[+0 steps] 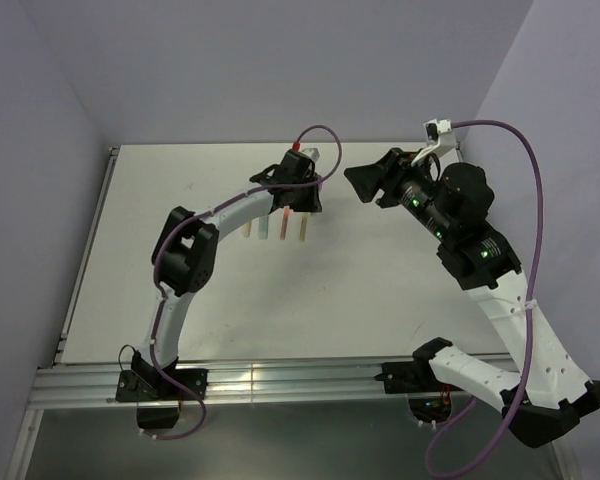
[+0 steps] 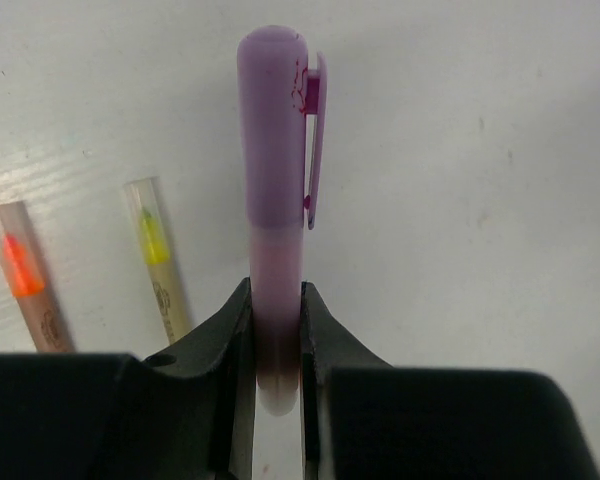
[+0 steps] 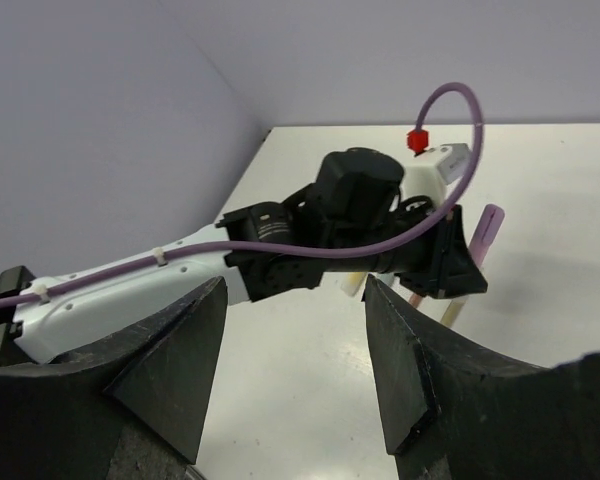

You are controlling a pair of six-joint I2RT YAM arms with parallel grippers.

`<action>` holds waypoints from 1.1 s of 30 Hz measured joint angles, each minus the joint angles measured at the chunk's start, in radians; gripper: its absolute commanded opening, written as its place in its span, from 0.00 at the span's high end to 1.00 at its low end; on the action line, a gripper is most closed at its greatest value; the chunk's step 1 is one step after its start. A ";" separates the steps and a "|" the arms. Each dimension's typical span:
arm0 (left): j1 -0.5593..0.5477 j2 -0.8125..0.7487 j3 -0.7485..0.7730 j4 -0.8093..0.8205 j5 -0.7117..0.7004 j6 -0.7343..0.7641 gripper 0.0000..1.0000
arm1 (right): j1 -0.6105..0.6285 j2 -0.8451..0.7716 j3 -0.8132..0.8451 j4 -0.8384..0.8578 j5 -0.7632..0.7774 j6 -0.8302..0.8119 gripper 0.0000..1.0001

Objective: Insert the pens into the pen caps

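Note:
My left gripper (image 2: 277, 310) is shut on a slim pinkish-purple pen (image 2: 277, 290) that wears a purple clipped cap (image 2: 276, 130) on its far end. It holds the pen just above the table; the gripper shows in the top view (image 1: 298, 182) and the pen in the right wrist view (image 3: 488, 228). Beside it on the table lie an orange-tipped pen (image 2: 22, 280) and a yellow-tipped pen (image 2: 158, 262), each with a translucent end. In the top view, a short row of pens (image 1: 275, 228) lies under the left gripper. My right gripper (image 1: 365, 183) is open, empty and raised, facing the left gripper (image 3: 450, 262).
The white table (image 1: 380, 270) ends at a metal rail (image 1: 280, 380) at the near edge and at lilac walls behind and on both sides. The left arm (image 3: 180, 270) stretches across the right wrist view, with a purple cable (image 3: 450, 110) looping over it.

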 measured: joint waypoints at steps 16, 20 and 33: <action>-0.140 0.198 0.170 -0.147 -0.309 -0.061 0.69 | -0.006 -0.018 -0.087 -0.006 -0.026 -0.004 0.35; -0.142 0.201 0.168 -0.145 -0.340 -0.081 0.62 | -0.007 -0.024 -0.104 -0.007 -0.027 -0.004 0.35; -0.145 0.185 0.138 -0.106 -0.353 -0.090 0.49 | -0.014 -0.039 -0.115 -0.013 -0.016 -0.007 0.35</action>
